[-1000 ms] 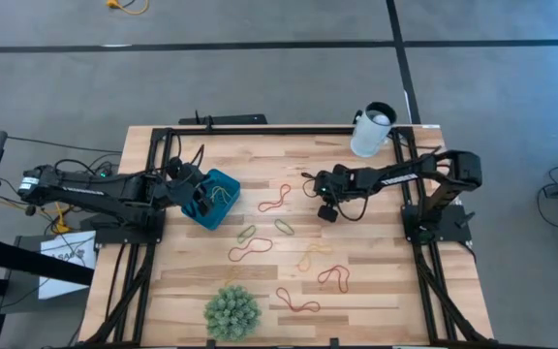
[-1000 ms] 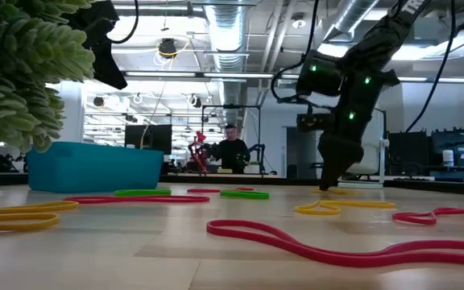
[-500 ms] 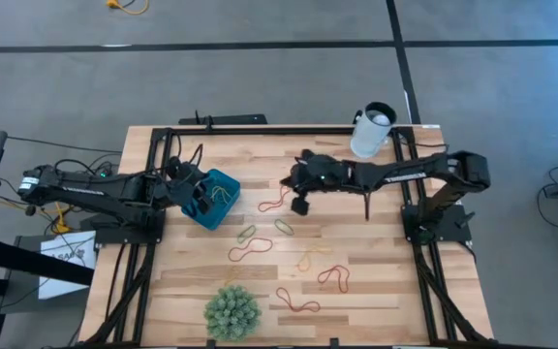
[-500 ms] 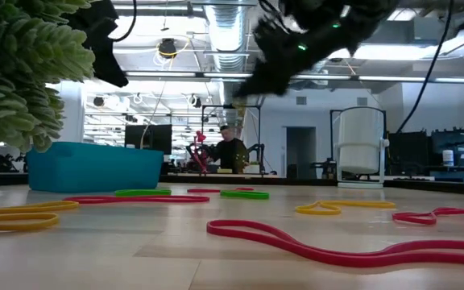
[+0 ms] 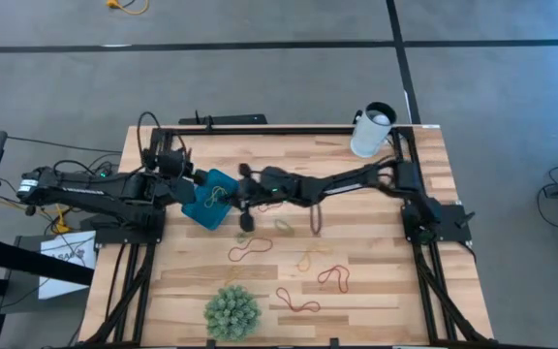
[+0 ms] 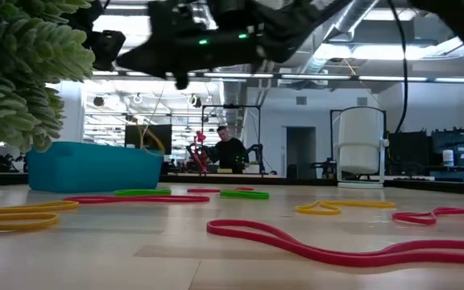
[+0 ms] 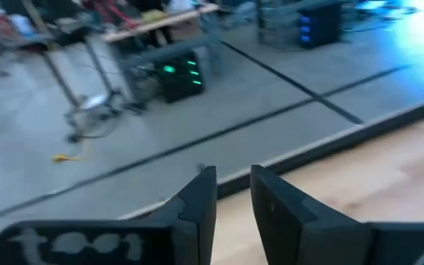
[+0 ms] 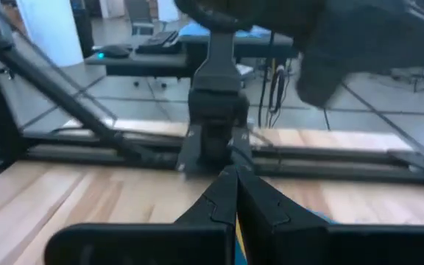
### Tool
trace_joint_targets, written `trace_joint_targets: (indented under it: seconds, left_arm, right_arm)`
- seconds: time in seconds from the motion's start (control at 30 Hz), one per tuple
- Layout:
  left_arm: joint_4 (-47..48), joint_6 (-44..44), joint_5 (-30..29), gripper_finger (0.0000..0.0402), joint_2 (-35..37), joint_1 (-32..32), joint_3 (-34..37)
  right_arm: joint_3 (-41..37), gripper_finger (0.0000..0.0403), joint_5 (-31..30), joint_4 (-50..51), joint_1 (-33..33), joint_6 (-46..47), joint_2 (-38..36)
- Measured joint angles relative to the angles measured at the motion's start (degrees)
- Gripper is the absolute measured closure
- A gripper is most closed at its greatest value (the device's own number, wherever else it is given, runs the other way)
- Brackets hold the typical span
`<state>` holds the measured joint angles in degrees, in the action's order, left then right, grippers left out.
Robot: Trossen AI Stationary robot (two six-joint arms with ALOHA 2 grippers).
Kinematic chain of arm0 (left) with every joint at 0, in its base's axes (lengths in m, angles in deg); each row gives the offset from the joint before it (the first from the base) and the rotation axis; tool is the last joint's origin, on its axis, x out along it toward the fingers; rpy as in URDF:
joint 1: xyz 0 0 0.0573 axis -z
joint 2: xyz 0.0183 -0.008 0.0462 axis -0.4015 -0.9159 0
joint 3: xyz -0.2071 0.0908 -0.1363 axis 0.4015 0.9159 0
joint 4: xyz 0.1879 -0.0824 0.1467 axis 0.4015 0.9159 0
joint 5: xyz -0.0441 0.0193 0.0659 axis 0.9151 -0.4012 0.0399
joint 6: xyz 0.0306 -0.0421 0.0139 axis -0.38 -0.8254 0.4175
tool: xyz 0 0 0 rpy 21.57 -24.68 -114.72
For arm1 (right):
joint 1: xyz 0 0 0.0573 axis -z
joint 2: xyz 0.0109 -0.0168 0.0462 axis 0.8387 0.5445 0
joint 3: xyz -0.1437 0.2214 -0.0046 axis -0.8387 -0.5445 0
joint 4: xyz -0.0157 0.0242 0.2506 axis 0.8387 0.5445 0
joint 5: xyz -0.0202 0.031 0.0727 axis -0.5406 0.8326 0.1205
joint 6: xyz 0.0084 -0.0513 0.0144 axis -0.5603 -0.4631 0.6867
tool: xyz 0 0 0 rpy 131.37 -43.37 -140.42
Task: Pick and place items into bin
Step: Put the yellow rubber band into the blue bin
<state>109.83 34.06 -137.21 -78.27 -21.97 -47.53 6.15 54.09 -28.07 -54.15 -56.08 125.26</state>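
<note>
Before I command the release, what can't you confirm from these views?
- Whether the right gripper, shut beside the bin, pinches a band: too small in the high view; its wrist view shows only a yellow sliver between the fingers.
- Bin contents: its wall blocks the low view.
- Left gripper: its wrist view looks away from the bin.
</note>
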Motion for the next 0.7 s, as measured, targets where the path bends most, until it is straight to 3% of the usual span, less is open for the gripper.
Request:
trace_joint_targets:
  seconds: [0.27, 0.53, 0.7]
  left_arm:
    - [4.5, -3.4, -1.9, 0.0326, 0.0, -2.6, 0.0]
    - [5.2, -3.5, -3.6, 0.0326, 1.7, -3.2, 0.0]
    - [5.3, -3.5, -3.1, 0.0326, 2.4, -3.2, 0.0]
  right_arm:
    - [17.2, 0.0403, -0.2, 7.4, 1.4, 0.1, 8.2]
    - [19.1, 0.0403, -0.3, 14.5, 1.8, -0.5, 8.3]
    - [19.2, 0.0403, -0.3, 13.8, 1.8, -0.7, 10.8]
